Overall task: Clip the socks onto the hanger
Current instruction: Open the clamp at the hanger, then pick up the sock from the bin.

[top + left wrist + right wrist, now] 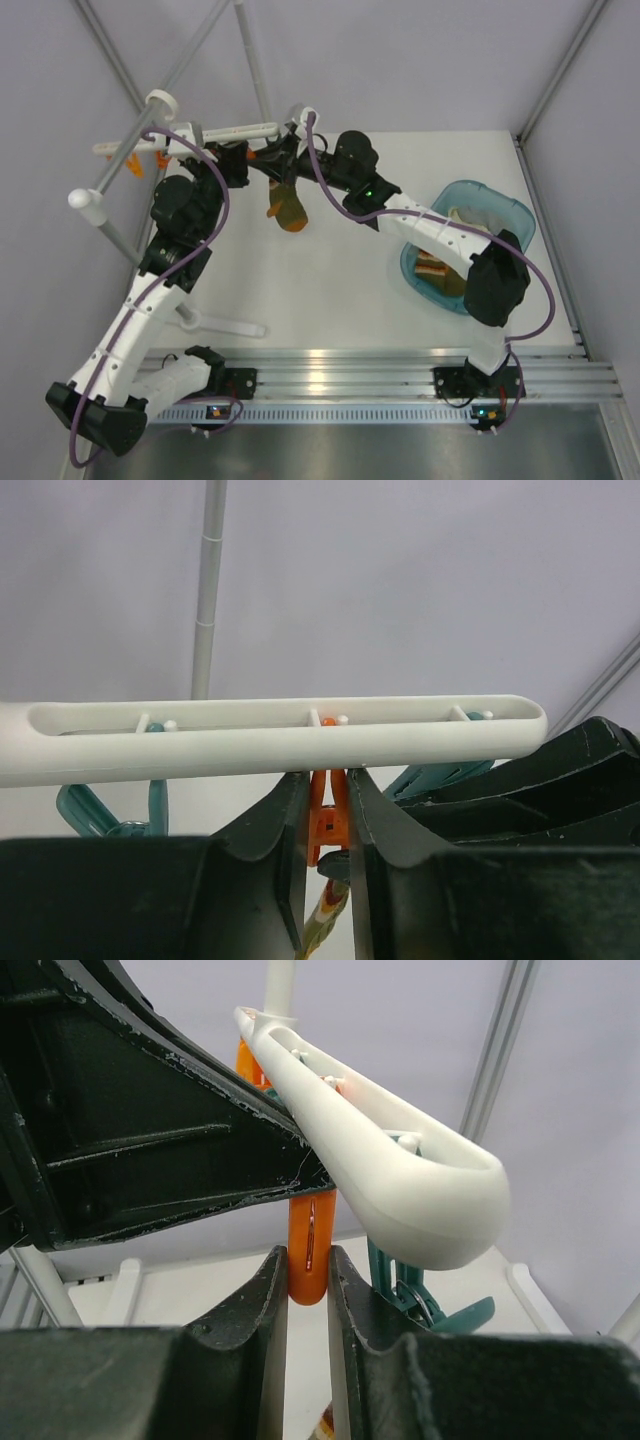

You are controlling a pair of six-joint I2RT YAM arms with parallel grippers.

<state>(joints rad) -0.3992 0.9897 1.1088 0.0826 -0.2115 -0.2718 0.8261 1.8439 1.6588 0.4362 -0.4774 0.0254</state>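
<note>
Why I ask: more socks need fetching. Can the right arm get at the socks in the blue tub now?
Likely yes, once it lets go: the right arm has its jaws shut on an orange clip under the hanger. The socks in the tub lie uncovered, close beneath its own forearm.

The right hand (308,1257) pinches an orange clip (308,1278) under the hanger (400,1175).

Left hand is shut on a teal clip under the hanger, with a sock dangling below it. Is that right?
No. The clip in the left hand is orange, not teal; teal clips hang either side of it. The left wrist view shows this. It is under the hanger, with a sock dangling below.
</note>
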